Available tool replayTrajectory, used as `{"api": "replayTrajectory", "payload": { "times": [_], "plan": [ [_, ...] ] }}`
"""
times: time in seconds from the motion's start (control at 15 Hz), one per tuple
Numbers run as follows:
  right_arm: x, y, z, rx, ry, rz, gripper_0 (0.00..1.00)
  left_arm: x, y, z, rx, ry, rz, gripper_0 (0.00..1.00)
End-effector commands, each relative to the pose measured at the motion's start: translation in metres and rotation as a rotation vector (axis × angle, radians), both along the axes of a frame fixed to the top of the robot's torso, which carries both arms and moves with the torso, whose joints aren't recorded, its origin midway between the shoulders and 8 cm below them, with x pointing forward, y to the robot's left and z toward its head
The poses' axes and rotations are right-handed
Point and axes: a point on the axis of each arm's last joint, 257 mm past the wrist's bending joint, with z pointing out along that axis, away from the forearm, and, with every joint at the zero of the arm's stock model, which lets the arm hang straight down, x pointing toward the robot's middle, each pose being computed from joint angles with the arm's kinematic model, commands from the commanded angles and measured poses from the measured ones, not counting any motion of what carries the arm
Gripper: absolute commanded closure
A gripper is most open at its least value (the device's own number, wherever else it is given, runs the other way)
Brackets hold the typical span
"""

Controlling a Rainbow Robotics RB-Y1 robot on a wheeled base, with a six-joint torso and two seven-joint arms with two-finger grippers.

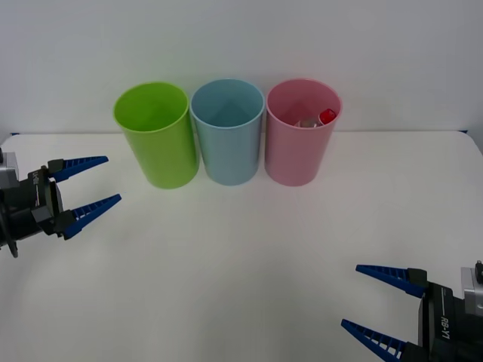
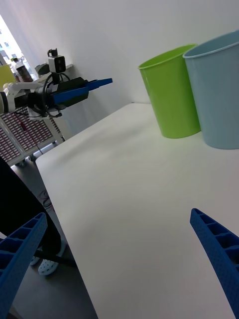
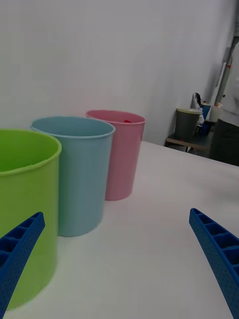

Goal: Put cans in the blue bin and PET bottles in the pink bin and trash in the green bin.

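Three tall bins stand in a row at the back of the white table: the green bin [image 1: 155,136] on the left, the blue bin [image 1: 227,132] in the middle, the pink bin [image 1: 300,133] on the right. Inside the pink bin lies a PET bottle [image 1: 320,118] with a red cap. My left gripper [image 1: 92,183] hovers open at the table's left edge, left of the green bin [image 3: 22,209]. My right gripper [image 1: 381,298] is open near the front right corner. The blue bin [image 3: 79,172] and pink bin [image 3: 121,152] also show past my left fingers, the green bin [image 2: 172,92] and blue bin [image 2: 216,89] past my right ones.
A white wall rises right behind the bins. The table [image 1: 241,249] stretches bare between the two grippers. Beyond the table's edges are a small stand with a dark pot [image 3: 187,122] and a rack [image 2: 25,134].
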Motion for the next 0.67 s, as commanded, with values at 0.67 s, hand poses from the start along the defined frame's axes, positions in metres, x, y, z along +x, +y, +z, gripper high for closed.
{"api": "replayTrajectory", "payload": {
  "times": [0.67],
  "plan": [
    [0.0, 0.0, 0.0, 0.0, 0.0, 0.0, 0.0, -0.042, 0.037, -0.011, 0.007, -0.03, 0.106, 0.0]
  ]
}}
